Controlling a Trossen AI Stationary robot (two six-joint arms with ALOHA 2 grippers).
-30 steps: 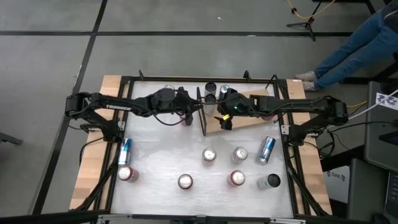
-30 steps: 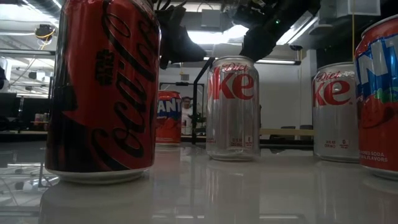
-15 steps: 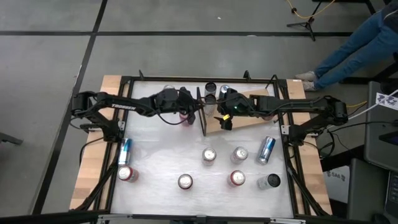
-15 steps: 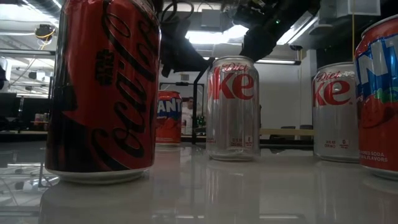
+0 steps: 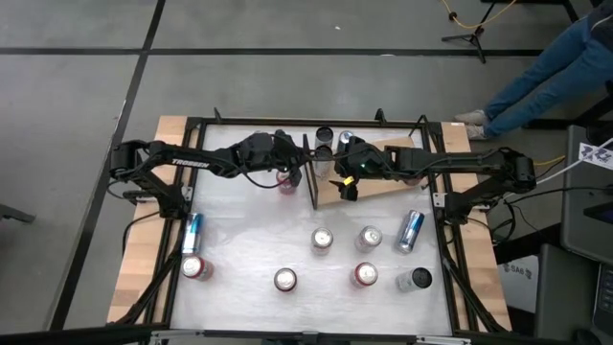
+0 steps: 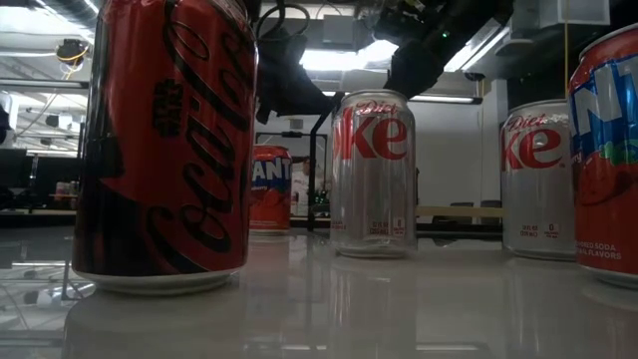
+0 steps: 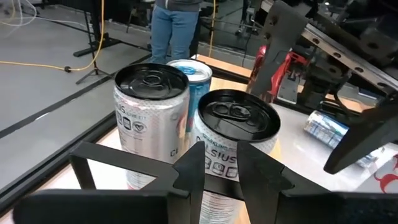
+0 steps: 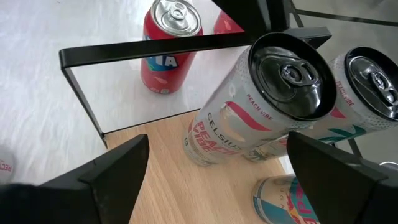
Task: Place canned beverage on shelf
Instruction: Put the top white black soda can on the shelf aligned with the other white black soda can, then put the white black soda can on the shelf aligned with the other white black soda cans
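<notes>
Low view, near: Coca-Cola can (image 6: 164, 150), top cut off; Diet Coke can (image 6: 373, 175). At table 12 o'clock, Celsius "PEACH VIBE" can (image 8: 261, 99) stands on shelf (image 8: 180, 186). Right gripper (image 8: 217, 168) released above shelf. Left gripper (image 7: 221, 165) nearly clenched, empty; its frame hides labels.

White tabletop (image 5: 249, 240) strewn with cans, wooden shelf (image 8: 186, 186) bearing three upright cans (image 8: 249, 106)

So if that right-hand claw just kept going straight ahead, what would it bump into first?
Probably the Celsius can with the black lid, standing on the shelf between the right gripper's open fingers. Depth is hard to judge.
</notes>
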